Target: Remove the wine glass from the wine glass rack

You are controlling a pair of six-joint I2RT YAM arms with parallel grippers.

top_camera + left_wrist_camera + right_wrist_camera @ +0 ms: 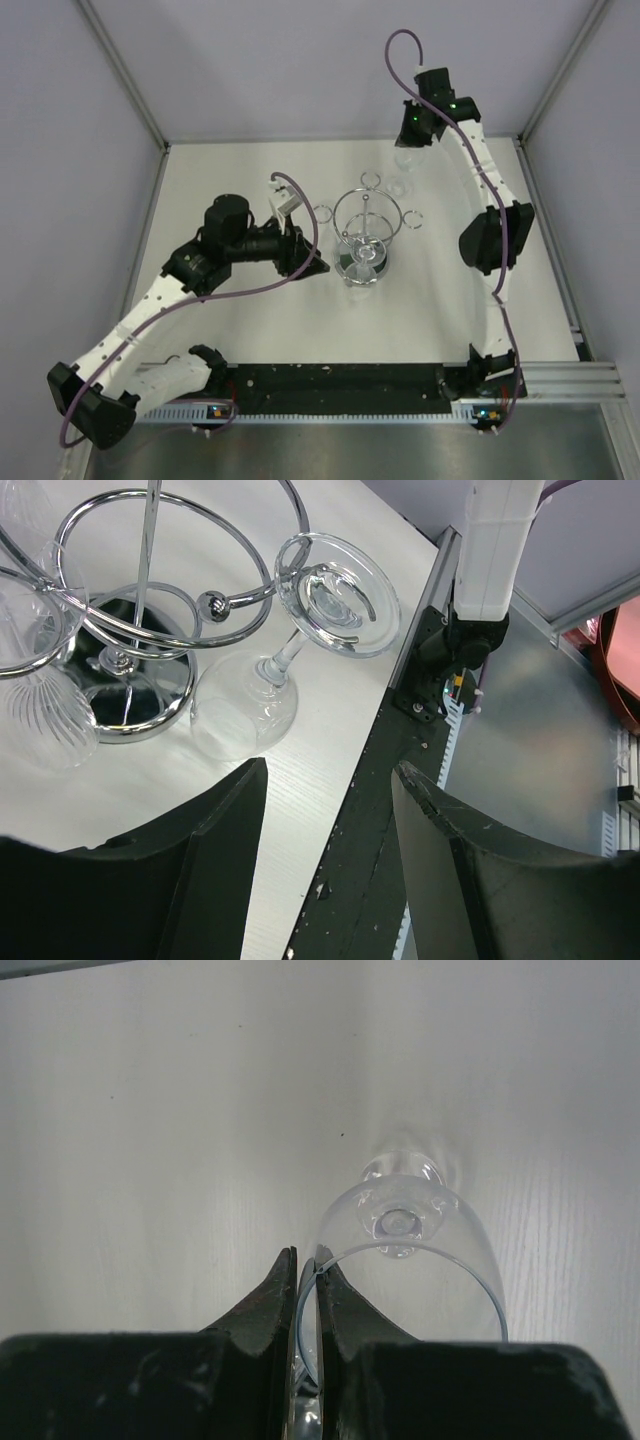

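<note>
Glass rim, seemingly within right gripper

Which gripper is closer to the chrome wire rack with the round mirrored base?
Left. The left gripper is open beside the chrome wire rack, on its left; the right gripper is farther behind it, shut on a clear wine glass.

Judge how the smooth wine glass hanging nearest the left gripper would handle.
Probably fragile: the wine glass has a slim stem and clear walls. Likely slippery, being glossy. It might swing, hung only by its foot on the wine glass rack.
</note>
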